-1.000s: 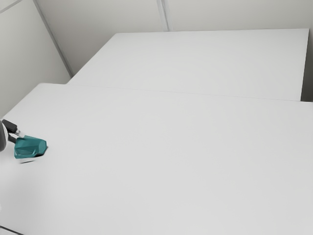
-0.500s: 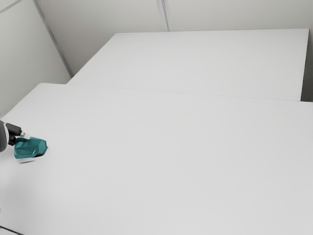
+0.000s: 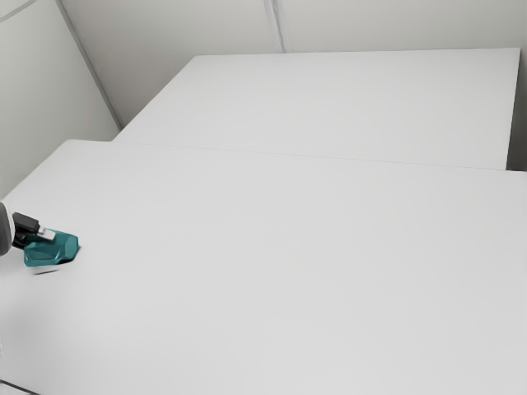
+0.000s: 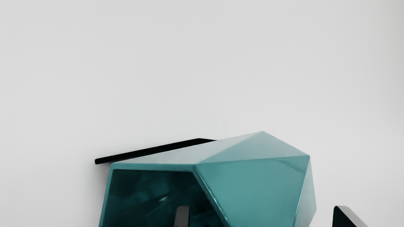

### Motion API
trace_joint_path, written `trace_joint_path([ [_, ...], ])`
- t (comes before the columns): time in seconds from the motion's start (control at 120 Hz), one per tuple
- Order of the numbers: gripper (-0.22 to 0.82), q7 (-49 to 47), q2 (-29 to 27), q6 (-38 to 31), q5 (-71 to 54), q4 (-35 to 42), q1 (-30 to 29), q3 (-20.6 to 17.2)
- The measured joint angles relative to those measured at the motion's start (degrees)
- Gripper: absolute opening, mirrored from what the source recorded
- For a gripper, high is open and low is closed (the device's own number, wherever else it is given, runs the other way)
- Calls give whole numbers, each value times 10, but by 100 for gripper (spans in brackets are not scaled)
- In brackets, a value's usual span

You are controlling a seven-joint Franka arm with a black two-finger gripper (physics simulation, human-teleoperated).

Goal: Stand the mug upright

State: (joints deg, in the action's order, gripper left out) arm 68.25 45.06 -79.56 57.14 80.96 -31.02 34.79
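At the lower corner of the exterior view's left, nearest that camera, a thin dark line (image 3: 18, 387) slants over the white. Next comes the counter (image 3: 263, 288), broad and pale, and on it, close to the exterior view's left edge, lies the teal mug (image 3: 66, 248), faceted and tipped on its side, not upright. The arm (image 3: 4, 230) enters from that edge, and its claw (image 3: 39, 236) is right at the mug. In the wrist view the claw is set wide: one finger (image 4: 182, 217) overlaps the dark mouth of the mug, while the other (image 4: 344, 217) stands outside, with a gap between it and the teal wall. The claw has no grip on the mug; whether the first finger reaches inside the mouth or hangs above it, one cannot tell. Along the mug's side, just past its rim, pokes a thin black strip (image 4: 148, 153), its nature unclear. Well beyond, past the counter's back edge, spreads a second pale surface (image 3: 329, 99). Farthest off rise light grey walls (image 3: 181, 33), with a narrow upright strip (image 3: 275, 25) running down one of them.
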Motion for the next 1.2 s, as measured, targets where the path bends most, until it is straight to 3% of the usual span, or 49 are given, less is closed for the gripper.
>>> trace_joint_path([
  [0.425,18,2,-1,9,25,8,2,0],
  [0.683,-6,4,-5,6,34,13,5,-1],
  [1.033,-15,4,-53,7,54,13,38,-1],
  [1.2,-16,2,-108,-10,33,18,90,-25],
])
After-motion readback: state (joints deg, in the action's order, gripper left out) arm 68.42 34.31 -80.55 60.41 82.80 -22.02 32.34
